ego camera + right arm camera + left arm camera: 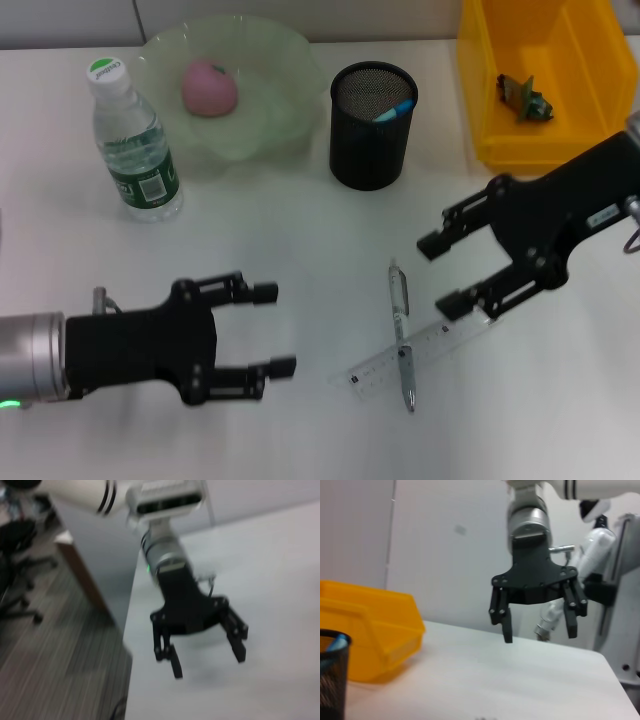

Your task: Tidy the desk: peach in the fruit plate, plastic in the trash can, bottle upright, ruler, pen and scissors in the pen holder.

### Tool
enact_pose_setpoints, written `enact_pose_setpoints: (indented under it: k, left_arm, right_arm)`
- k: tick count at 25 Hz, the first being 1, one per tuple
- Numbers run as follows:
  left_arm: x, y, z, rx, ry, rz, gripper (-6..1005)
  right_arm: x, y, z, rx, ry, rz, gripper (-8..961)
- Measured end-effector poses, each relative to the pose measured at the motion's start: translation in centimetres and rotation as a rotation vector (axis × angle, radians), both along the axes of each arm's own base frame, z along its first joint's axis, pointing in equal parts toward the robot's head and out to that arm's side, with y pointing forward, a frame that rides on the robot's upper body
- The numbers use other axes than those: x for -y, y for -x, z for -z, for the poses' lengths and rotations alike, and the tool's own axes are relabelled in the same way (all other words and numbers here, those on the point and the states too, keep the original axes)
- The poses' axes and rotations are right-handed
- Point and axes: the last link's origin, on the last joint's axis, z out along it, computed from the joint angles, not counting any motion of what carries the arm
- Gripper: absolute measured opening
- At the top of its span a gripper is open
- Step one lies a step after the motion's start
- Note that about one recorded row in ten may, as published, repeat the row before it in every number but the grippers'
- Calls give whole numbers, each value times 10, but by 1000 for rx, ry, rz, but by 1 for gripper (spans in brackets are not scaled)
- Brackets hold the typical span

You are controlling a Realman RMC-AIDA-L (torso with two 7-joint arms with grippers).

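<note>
from the head view, the white desk [300, 240] carries a pale green ruffled glass fruit plate [275, 105] with a pink peach [209, 87] lying inside it. just beside the plate, on its left, a clear plastic water bottle [135, 145] with a white cap and green label stands upright. to the plate's right sits a black mesh pen holder [371, 125] with something blue poking out of it (possibly a pen or scissor handle, hard to tell). a yellow plastic bin [540, 85] at the far right holds a crumpled greenish plastic scrap [524, 97]. nearer the robot, a clear plastic ruler [420, 355] lies slanted on the desk, and a silver pen [402, 335] lies across it, touching it. the right gripper [447, 272] hovers over the ruler's right end, its jaws spread wide. the left gripper [272, 332] hangs over bare desk to the left of the pen, jaws also spread, holding nothing.

in the left wrist view, the right gripper [538, 631] hangs above the desk with fingers [507, 627] apart; the yellow bin [375, 630] and the pen holder's rim [332, 645] show at one side.

in the right wrist view, the left gripper [207, 662] appears over the desk near its edge, fingers [239, 647] spread and empty.
</note>
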Motion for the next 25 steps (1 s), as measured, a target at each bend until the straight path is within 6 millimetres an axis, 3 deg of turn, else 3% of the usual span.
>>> enact_pose_setpoints:
  k: [8, 16, 25]
  left_arm:
    - [3, 8, 6, -97, 40, 23, 800]
    - [0, 9, 6, -111, 25, 17, 797]
    - [-2, 10, 7, -114, 16, -6, 797]
  right_arm:
    - [9, 30, 38, 212, 84, -160, 712]
    - [12, 41, 63, 380, 97, -281, 713]
    - [19, 49, 80, 412, 115, -395, 713]
